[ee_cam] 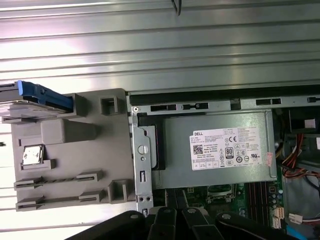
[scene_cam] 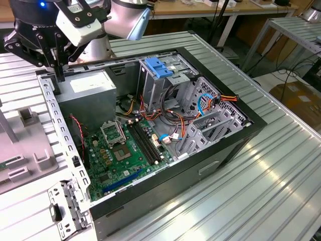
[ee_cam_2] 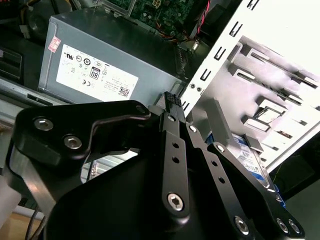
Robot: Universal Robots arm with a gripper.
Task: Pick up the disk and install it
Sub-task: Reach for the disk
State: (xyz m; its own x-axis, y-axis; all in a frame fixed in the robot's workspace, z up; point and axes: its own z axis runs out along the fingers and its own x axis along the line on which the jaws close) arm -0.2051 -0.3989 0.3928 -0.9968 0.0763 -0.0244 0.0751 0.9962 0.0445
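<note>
The disk (ee_cam: 22,106) is a silver drive with a blue side rail. It lies on the grey plastic fixture (ee_cam: 75,150) outside the computer case. In the second wrist view, part of the disk's blue-and-white label (ee_cam_2: 249,156) shows past the black linkage. My gripper (scene_cam: 60,75) hangs over the case's rear corner by the grey power supply (scene_cam: 85,93), well apart from the disk. In the second wrist view its fingertips (ee_cam_2: 172,101) meet with nothing between them. The black gripper body (ee_cam: 172,222) also shows in the first wrist view.
The open computer case (scene_cam: 241,135) lies on a ribbed metal table. Inside it are a green motherboard (scene_cam: 120,153), cables and drive cages, and a bare bright-blue bracket (scene_cam: 158,67) sits on a cage. The perforated rear frame (scene_cam: 50,108) stands between the fixture and the power supply.
</note>
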